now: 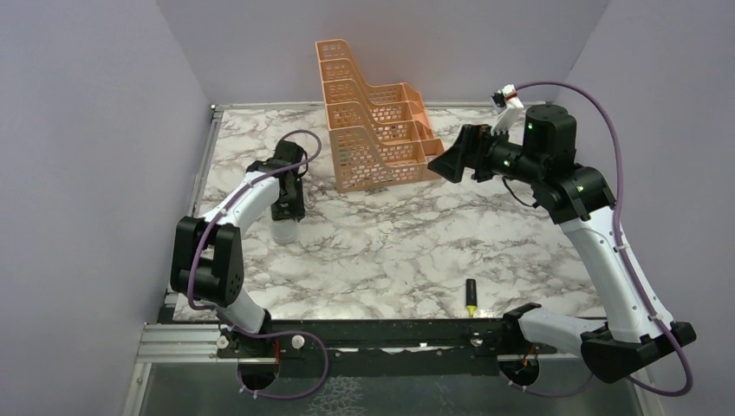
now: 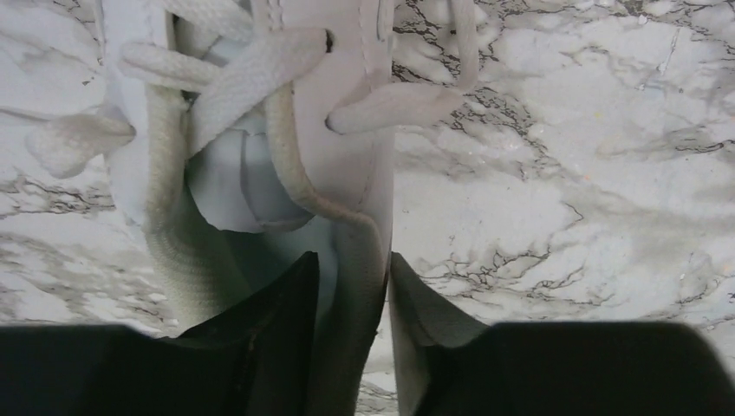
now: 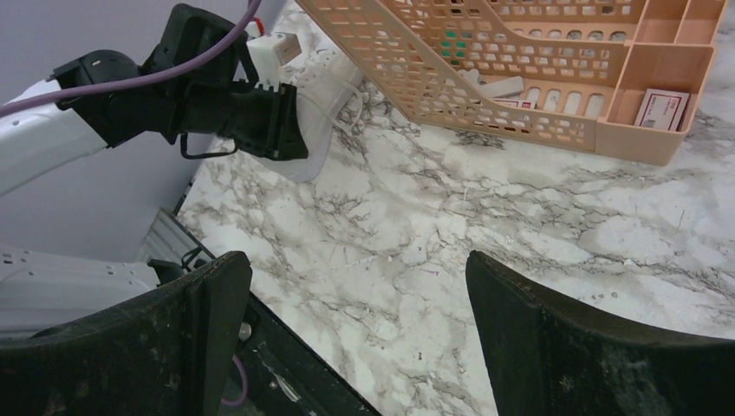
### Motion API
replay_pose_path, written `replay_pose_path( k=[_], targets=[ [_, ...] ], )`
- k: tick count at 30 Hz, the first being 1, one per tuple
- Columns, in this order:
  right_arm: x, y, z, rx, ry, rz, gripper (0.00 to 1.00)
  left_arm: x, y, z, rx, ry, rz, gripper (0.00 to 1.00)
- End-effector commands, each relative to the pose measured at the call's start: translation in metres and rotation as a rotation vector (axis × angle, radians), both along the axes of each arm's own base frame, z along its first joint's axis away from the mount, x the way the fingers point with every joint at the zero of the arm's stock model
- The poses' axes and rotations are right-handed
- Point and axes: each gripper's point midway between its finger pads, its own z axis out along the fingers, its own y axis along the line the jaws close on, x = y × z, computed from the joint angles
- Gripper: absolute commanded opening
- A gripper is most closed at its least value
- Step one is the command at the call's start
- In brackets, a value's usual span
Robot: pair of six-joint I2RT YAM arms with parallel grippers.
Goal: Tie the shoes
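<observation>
The all-white low-top sneaker (image 2: 347,130) lies on the marbled desk (image 1: 390,251) just left of the orange plastic tiered rack (image 1: 381,169), its long axis seemingly along the rack's left side. The left hand (image 2: 354,260), much the nearer, straddles the shoe's collar wall; whether it pinches it I cannot tell. The right hand (image 3: 355,260) hangs spread and empty beside the rack's low end, whose bottom tier holds a small card (image 3: 666,108).

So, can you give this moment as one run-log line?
left hand: straddles sneaker edge, grip unclear | right hand: open, empty, raised beside orange rack | knot: none seen
</observation>
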Motion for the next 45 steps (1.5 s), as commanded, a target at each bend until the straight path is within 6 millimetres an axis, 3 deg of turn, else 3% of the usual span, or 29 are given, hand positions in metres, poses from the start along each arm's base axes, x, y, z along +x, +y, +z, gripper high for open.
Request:
replay_pose_path(
  k=[1, 5, 14, 21, 24, 26, 28, 31, 35, 37, 39, 42, 45],
  targets=[
    [-0.002, 0.004, 0.008, 0.039, -0.033, 0.025, 1.0, -0.014, -0.011, 0.007, -0.037, -0.016, -0.009, 0.3],
    [0.0, 0.004, -0.014, 0.023, 0.047, 0.011, 0.99, -0.04, -0.043, 0.017, -0.124, -0.018, -0.009, 0.25],
    [-0.006, 0.016, -0.082, 0.044, 0.303, 0.024, 0.94, -0.124, -0.153, 0.034, -0.273, 0.0, -0.098, 0.23],
    [-0.019, 0.021, -0.131, 0.044, 0.455, 0.049, 0.9, -0.186, -0.221, 0.03, -0.264, 0.022, -0.214, 0.22],
    [-0.025, 0.023, -0.146, 0.056, 0.512, 0.051, 0.9, -0.208, -0.248, 0.029, -0.262, 0.019, -0.284, 0.25],
    [-0.031, 0.021, -0.154, 0.053, 0.545, 0.045, 0.89, -0.222, -0.26, 0.026, -0.245, 0.017, -0.338, 0.33],
    [-0.036, 0.016, -0.163, 0.043, 0.577, 0.016, 0.89, -0.234, -0.265, 0.025, -0.237, 0.014, -0.387, 0.48],
    [-0.048, 0.012, -0.176, 0.016, 0.624, 0.016, 0.85, -0.246, -0.266, 0.04, -0.271, -0.025, -0.438, 0.72],
    [-0.057, 0.008, -0.173, -0.005, 0.598, 0.047, 0.85, -0.244, -0.246, 0.077, -0.345, -0.102, -0.456, 0.9],
    [-0.062, 0.008, -0.178, -0.015, 0.615, 0.075, 0.86, -0.239, -0.232, 0.097, -0.385, -0.143, -0.45, 0.94],
    [-0.07, 0.01, -0.186, -0.02, 0.689, 0.094, 0.86, -0.229, -0.216, 0.107, -0.423, -0.139, -0.421, 0.98],
    [-0.073, 0.027, -0.189, 0.095, 0.745, 0.153, 0.96, -0.194, -0.187, 0.109, -0.476, -0.1, -0.329, 0.97],
    [-0.073, 0.044, -0.195, 0.187, 0.79, 0.172, 0.96, -0.16, -0.163, 0.118, -0.507, -0.15, -0.228, 0.97]
  ],
)
